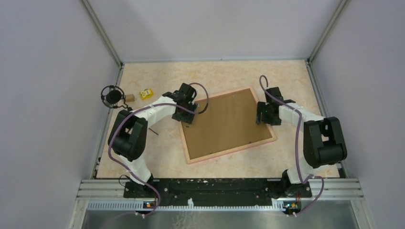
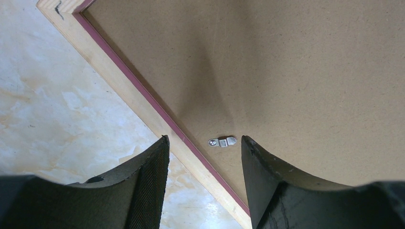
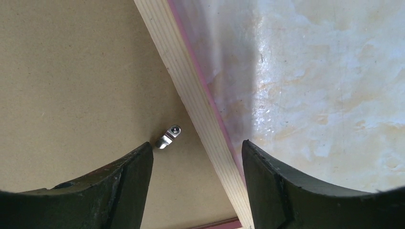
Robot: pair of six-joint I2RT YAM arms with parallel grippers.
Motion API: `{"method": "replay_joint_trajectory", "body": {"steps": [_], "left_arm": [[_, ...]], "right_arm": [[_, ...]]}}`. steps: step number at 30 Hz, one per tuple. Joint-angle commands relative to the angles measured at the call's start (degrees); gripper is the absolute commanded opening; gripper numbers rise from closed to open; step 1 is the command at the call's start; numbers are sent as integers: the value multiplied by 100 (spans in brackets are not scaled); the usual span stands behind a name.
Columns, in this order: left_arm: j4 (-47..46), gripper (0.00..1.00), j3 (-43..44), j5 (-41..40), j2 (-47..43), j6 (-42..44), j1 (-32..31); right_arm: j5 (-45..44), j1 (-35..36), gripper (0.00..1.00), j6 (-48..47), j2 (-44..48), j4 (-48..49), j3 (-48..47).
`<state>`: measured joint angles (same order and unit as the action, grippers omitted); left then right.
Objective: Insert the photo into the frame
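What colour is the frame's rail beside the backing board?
The frame: pale wood, pink inner edge; best in left wrist view.

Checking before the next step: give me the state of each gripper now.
Left gripper: open, holding nothing, over the frame.
Right gripper: open, holding nothing, over the frame.

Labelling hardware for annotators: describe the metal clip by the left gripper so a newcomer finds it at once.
Mid-table lies the frame, brown backing board up. Under the open left gripper, just inside the frame's rail, sits a tiny silver clip with a screw at one end. It is the only shiny metal on that plain brown patch.
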<state>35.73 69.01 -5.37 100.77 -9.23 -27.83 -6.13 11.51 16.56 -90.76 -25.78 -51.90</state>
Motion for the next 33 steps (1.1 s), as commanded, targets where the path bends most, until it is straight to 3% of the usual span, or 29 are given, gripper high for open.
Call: {"method": "replay_joint_trajectory", "body": {"steps": [1,10,33], "left_arm": [[-98,62,55,49,-111,43,26],[-100,62,60,62,-83,44,24],[-111,62,60,88,-104,45,26]], "right_arm": [[-334,62,66,50,-271,65,-162],[-335,91,58,-65,-306,-138,-224],[-236,89,23,-179,-580,152,-162]]}}
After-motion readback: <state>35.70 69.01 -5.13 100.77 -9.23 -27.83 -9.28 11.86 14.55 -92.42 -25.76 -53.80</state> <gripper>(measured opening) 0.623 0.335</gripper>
